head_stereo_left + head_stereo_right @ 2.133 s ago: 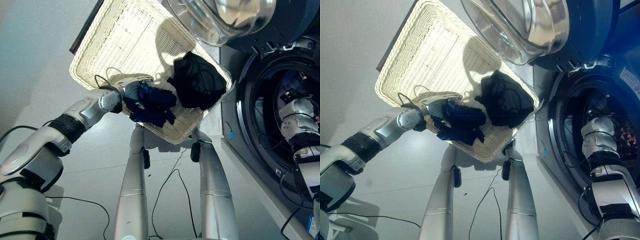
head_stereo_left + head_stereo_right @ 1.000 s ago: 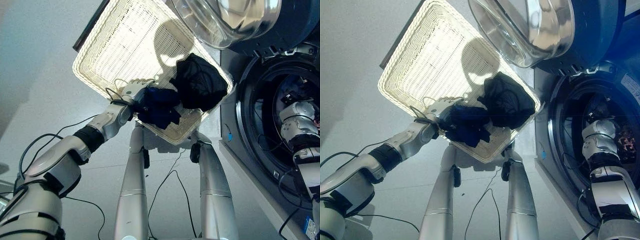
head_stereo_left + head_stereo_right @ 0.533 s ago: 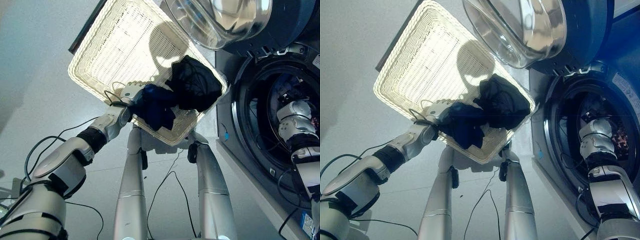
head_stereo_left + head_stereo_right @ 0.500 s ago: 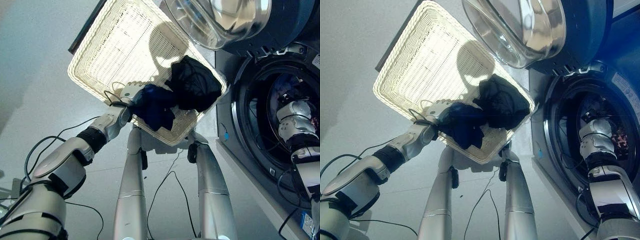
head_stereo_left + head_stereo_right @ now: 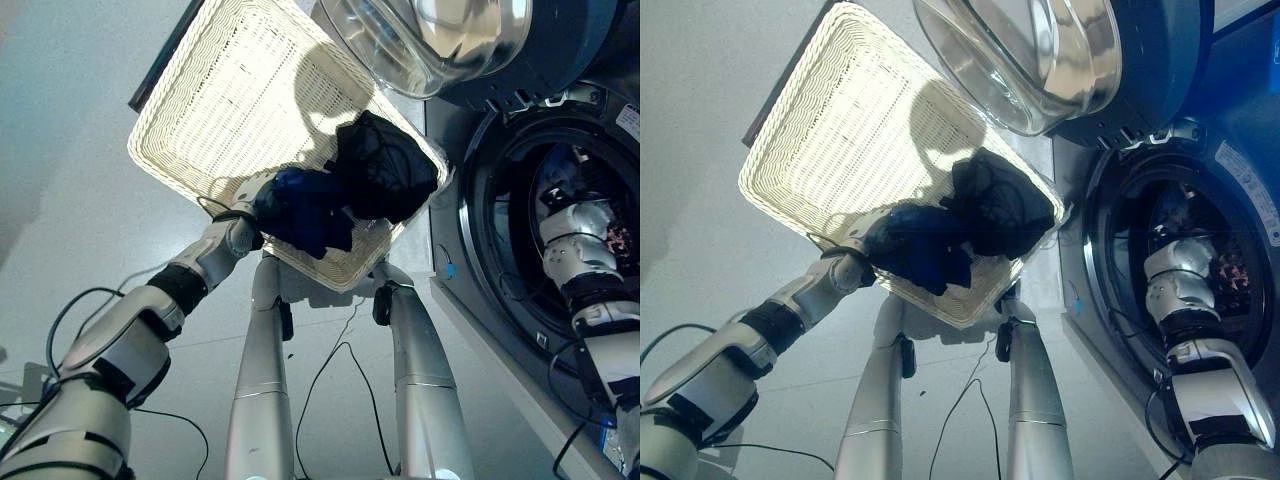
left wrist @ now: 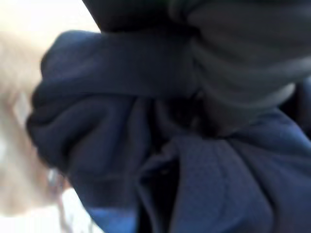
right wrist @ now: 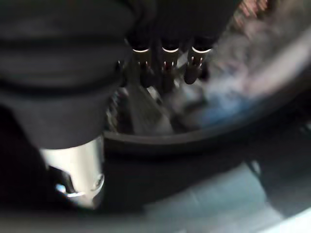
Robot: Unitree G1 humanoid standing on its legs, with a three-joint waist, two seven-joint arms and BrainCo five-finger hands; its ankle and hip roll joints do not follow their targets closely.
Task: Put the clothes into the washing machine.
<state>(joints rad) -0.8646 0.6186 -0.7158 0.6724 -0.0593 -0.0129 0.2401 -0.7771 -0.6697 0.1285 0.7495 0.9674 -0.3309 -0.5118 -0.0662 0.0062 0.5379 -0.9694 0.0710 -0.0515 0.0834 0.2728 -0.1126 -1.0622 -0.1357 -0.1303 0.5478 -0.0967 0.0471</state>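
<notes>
Left eye view: a navy garment (image 5: 305, 207) is being gripped by the left hand (image 5: 252, 198) at the near edge of the wicker basket (image 5: 230, 100), touching a black garment (image 5: 383, 178) lying beside it. The right hand (image 7: 165, 60), fingers spread and empty, is being held inside the washing machine drum (image 5: 560, 200), right of the basket.

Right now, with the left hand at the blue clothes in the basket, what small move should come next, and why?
Probably lift the left hand with the blue garment clear of the wicker basket. The cloth is bunched at the hand but lies in the basket beside the black garment, and the washing machine drum stands open.
</notes>
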